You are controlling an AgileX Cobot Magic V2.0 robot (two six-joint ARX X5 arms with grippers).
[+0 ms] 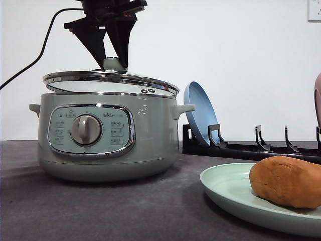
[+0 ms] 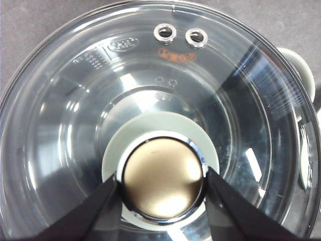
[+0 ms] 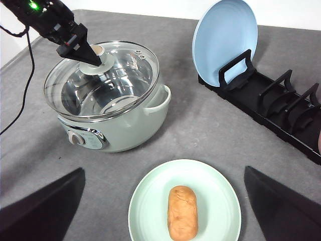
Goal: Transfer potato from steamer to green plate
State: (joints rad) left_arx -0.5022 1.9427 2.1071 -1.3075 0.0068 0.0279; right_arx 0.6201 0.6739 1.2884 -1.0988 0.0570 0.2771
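At the upper left of the front view, the left gripper [image 1: 114, 59] is seen closed on the lid knob [image 1: 115, 64], its black fingers [image 2: 90, 213] pressed against either side of the chromed cap. The glass lid [image 1: 110, 83] is held slightly tilted over the steamer [image 1: 108, 135], one edge raised above the rim. The steamer is a round, pale sage-green pot with a chrome-framed panel, a silver dial [image 1: 86, 129] and stubby side handles; through the glass, a polished metal interior is seen in which no potato is visible. The worktop [image 1: 100, 206] is dark grey and matte.

Further right, a blue plate [image 1: 199, 113] is stood on edge in a black rack [image 1: 251, 148].

At the lower right, the potato [image 1: 288, 181] is found lying on the green plate [image 1: 225, 188], near its middle, so the transfer is judged done. The potato is an oblong, matte, orange-brown lump, judged light, firm and not slippery; it would best be taken across its narrow middle, from above. The plate is smooth, shallow and rimmed.

In the right wrist view, the right gripper [image 3: 163, 216] is shown wide open above the plate, holding nothing, its dark fingers [image 3: 45, 211] well apart at the lower corners.
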